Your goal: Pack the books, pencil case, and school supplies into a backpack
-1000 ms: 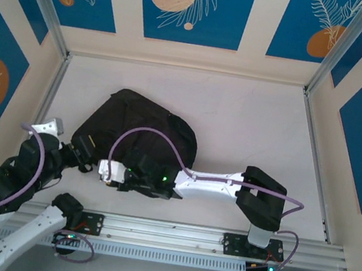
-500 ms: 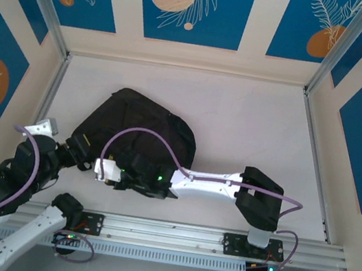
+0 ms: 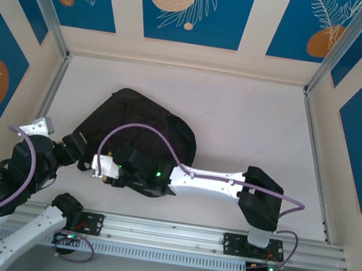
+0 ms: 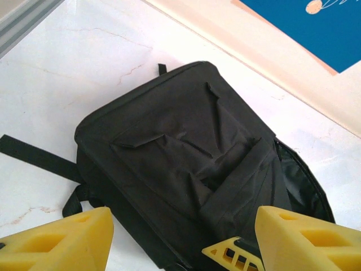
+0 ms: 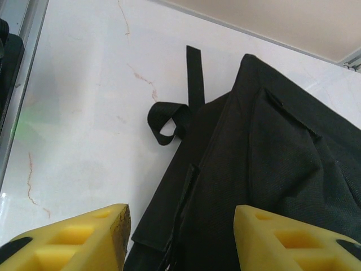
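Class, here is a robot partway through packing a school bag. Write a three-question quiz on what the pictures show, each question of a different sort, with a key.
1. True or false: the backpack lies on the table with orange books stacked on top of it.
2. In the right wrist view, what lies on the table just beside the backpack? A. a looped black strap B. a teal calculator C. a grey pencil case
3. Fill the gap: the left end effector and the right end effector both have their jaws ____ above the backpack.

Key: 1 false; 2 A; 3 open.
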Motion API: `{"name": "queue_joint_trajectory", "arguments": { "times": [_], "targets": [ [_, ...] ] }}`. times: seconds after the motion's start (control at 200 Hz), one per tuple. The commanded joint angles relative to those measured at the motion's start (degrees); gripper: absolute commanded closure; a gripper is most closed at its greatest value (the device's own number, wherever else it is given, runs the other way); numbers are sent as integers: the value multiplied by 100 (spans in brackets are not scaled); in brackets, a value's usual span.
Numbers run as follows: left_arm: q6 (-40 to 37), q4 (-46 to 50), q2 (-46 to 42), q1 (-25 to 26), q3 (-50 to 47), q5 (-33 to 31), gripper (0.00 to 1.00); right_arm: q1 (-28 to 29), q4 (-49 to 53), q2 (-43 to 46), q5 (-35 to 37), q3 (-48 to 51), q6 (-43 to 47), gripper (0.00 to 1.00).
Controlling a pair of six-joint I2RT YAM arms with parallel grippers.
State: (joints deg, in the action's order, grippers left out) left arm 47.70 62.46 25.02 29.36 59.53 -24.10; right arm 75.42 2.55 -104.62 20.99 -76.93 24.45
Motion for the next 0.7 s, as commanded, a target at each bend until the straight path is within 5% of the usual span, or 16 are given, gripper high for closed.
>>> {"name": "queue_joint_trajectory", "arguments": {
  "times": [0.0, 0.36, 0.46, 0.585, 0.695],
  "targets": [
    [43, 38, -49, -28, 117, -112, 33, -37, -88, -192, -62, -269, -104, 48],
    [24, -4, -56, -28, 108, -134, 33, -60, -81, -522, -190, -398, -262, 53],
    [44, -14, -57, -29, 66, -138, 33, -62, -118, -507, -223, -320, -319, 65],
    [48, -40, -50, -33, -48, -92, 33, -44, -214, -375, -281, -175, -370, 100],
    [137, -66, 22, -31, -214, 119, 34, -32, -484, -65, -297, 194, -475, 100]
  ]
}}
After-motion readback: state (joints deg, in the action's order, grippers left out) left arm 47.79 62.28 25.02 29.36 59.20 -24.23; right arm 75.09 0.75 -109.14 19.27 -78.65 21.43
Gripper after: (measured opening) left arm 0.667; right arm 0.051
